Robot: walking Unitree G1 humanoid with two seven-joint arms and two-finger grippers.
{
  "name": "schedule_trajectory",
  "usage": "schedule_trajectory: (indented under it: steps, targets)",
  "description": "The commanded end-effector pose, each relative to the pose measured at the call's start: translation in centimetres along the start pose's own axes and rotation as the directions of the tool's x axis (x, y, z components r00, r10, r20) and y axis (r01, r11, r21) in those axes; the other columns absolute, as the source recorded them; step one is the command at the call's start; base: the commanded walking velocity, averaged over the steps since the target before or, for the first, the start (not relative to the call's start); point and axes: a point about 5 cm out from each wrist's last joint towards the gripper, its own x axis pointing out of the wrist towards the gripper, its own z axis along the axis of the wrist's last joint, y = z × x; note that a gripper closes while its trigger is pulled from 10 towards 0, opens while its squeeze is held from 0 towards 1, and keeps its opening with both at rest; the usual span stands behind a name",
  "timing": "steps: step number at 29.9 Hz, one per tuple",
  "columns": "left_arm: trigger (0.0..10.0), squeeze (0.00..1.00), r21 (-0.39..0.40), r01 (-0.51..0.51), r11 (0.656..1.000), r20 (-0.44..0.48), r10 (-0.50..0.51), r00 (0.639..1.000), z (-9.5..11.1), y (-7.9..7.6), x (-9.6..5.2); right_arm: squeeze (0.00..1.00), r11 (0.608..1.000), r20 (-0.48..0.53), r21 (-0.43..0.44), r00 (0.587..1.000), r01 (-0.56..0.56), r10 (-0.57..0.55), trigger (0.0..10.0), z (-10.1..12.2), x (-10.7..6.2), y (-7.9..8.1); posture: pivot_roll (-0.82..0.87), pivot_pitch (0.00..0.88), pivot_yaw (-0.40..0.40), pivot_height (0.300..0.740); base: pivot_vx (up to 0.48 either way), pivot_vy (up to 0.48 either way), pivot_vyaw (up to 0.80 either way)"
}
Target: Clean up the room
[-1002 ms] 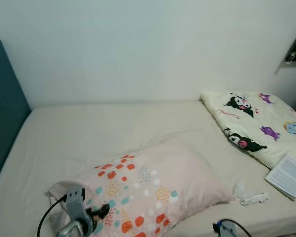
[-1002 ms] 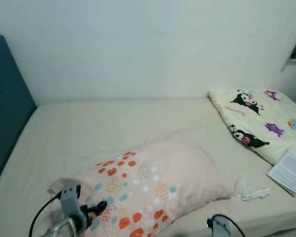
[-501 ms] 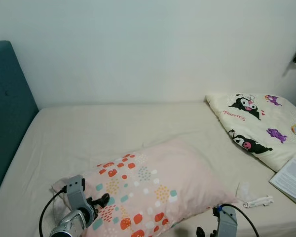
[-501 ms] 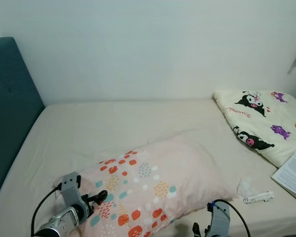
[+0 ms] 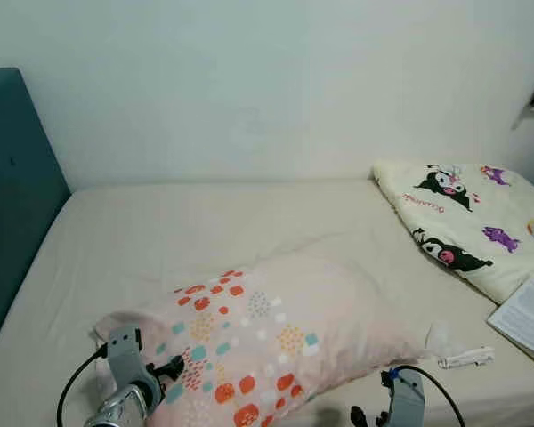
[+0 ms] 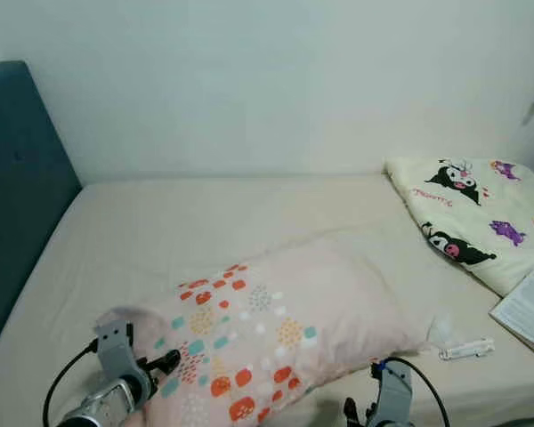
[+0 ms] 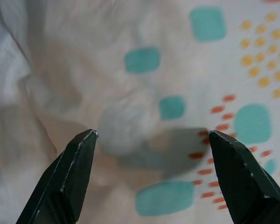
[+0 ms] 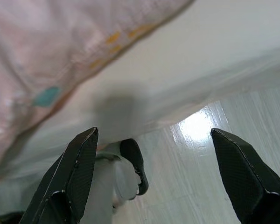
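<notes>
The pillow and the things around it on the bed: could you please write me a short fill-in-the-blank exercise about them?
1. The left gripper hovers over the pillow with its fingers ____.
2. The headboard is ____ in colour.
3. The cartoon-print blanket lies on the robot's ____ side of the bed.

Missing words: open; teal; right

Pillow [image 5: 267, 334] front-centre on bed [image 5: 160, 231]; blanket [image 5: 463, 222] right; perhaps a leaflet [image 5: 527, 316] before it.

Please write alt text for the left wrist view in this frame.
The left pincer is open, its two black fingers spread just above a pale pink pillow printed with teal squares and orange dots. Wrinkled pillow fabric bunches up beside one finger.
</notes>
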Motion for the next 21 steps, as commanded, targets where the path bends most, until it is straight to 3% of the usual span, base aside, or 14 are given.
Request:
schedule_trajectory:
  steps: [1,4,7,13,18,19,20,21]
  targets:
    - [10.0,0.00,-0.032,-0.010,0.999,-0.025,0.009,1.000,-0.6,0.5,-0.2,0.00,1.000,0.023,0.010,1.000,-0.002,0.002,10.0,0.3,0.0,0.0,-0.06,0.021,-0.043,0.660,0.000,0.000,0.00]
    - [10.0,0.00,-0.057,0.061,0.997,-0.028,-0.063,0.998,-0.7,-0.2,-0.1,0.00,1.000,0.021,0.003,1.000,0.000,-0.001,10.0,0.3,0.0,-0.1,-0.06,0.026,-0.042,0.660,0.000,0.000,0.00]
    - [10.0,0.00,-0.033,0.080,0.996,-0.032,-0.081,0.996,-0.8,-0.5,-0.1,0.00,1.000,0.018,-0.002,1.000,0.002,-0.002,10.0,0.1,0.0,-0.1,-0.07,0.036,-0.039,0.660,0.000,0.000,0.00]
    - [10.0,0.00,0.014,0.038,0.999,-0.036,-0.037,0.999,-1.0,0.0,-0.2,0.00,1.000,0.017,-0.001,1.000,0.000,0.000,10.0,-0.2,-0.1,-0.2,-0.07,0.053,-0.037,0.660,0.000,0.000,0.00]
    - [10.0,0.00,-0.018,0.044,0.999,-0.039,-0.045,0.998,-1.2,0.3,-0.4,0.00,1.000,0.013,-0.001,1.000,-0.001,0.001,10.0,-0.5,-0.2,-0.3,-0.07,0.070,-0.037,0.660,0.000,0.000,0.00]
    - [10.0,0.00,-0.097,0.153,0.983,-0.032,-0.157,0.987,-1.6,-0.6,-0.4,0.00,1.000,0.009,-0.002,1.000,-0.001,0.001,10.0,-0.8,-0.3,-0.3,-0.07,0.080,-0.039,0.660,0.000,0.000,0.00]
    - [10.0,0.00,-0.097,0.153,0.983,-0.032,-0.157,0.987,-1.6,-0.6,-0.4,0.00,1.000,0.009,-0.002,1.000,-0.001,0.001,10.0,-0.8,-0.3,-0.3,-0.07,0.080,-0.039,0.660,0.000,0.000,0.00]
    - [10.0,0.00,-0.148,0.221,0.964,-0.022,-0.227,0.974,-1.8,-1.2,-0.4,0.00,1.000,0.006,-0.004,1.000,-0.001,0.001,10.0,-0.9,-0.3,-0.4,-0.07,0.089,-0.041,0.660,0.000,0.000,0.00]
